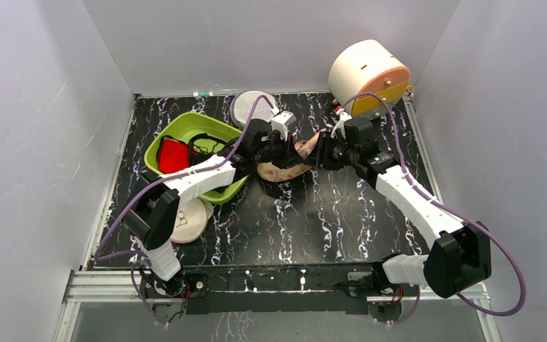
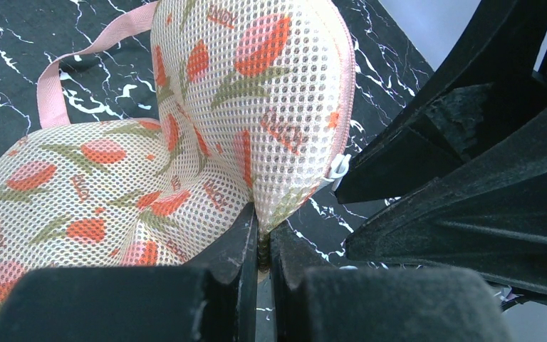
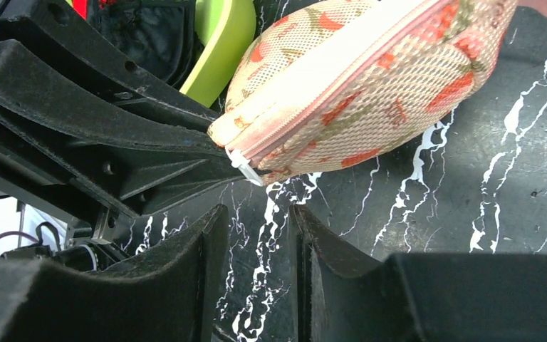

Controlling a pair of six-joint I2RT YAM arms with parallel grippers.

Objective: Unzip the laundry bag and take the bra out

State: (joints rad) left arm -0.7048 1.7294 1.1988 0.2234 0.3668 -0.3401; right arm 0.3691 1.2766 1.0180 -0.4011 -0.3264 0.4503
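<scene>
Zip (image 3: 331,71) on the peanut-shaped beige red-print mesh laundry bag (image 3: 406,85) looks shut, bra unseen; left end effector (image 2: 258,249) clamps its rim, right end effector (image 3: 260,231) gapes empty beside the pull (image 3: 244,166).

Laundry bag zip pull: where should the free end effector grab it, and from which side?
Pinch the small white zip pull, which juts from the laundry bag's end beside the left end effector clamping the seam. Probably approach from the right, where the right end effector stands open facing it.

The laundry bag (image 1: 285,171) is found mid-table. A basin (image 1: 206,125) is set just left of it; a drum (image 1: 367,68) is placed far right.
</scene>
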